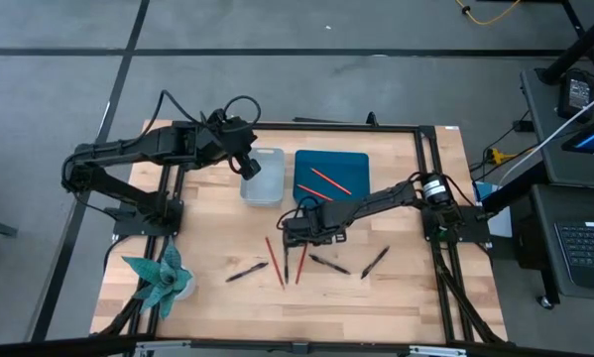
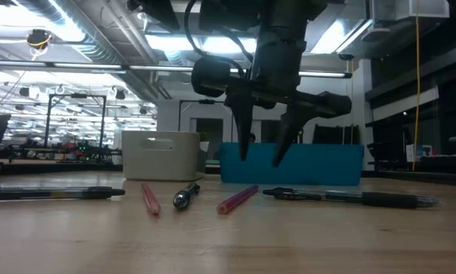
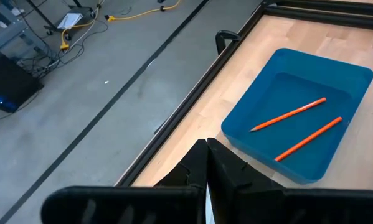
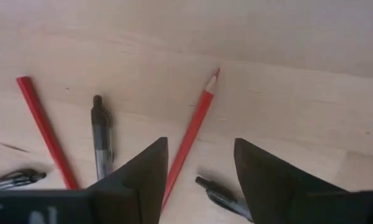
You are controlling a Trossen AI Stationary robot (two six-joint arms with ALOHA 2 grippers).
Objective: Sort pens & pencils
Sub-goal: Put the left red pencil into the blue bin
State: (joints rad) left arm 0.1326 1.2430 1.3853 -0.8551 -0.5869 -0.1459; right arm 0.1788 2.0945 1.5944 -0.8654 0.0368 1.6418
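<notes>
Pens and pencils on light wooden table (image 1: 396, 293), lower centre of high view.
Two red pencils (image 1: 274, 261) (image 1: 300, 263) lie among four black pens (image 1: 246, 272) (image 1: 287, 262) (image 1: 329, 264) (image 1: 375, 262). Right gripper (image 1: 295, 241) hangs just above them, jaws parted, empty, one red pencil between the fingers in its wrist view. Behind, blue rectangular plastic tray (image 1: 360, 167) holds two orange-red pencils (image 1: 330, 180) (image 1: 307, 191); clear plastic bin (image 1: 275, 184) just left of it. Left gripper (image 1: 248, 167) hovers over that bin, jaws closed, empty. Teal paper plant (image 1: 158, 278) at lower left.
</notes>
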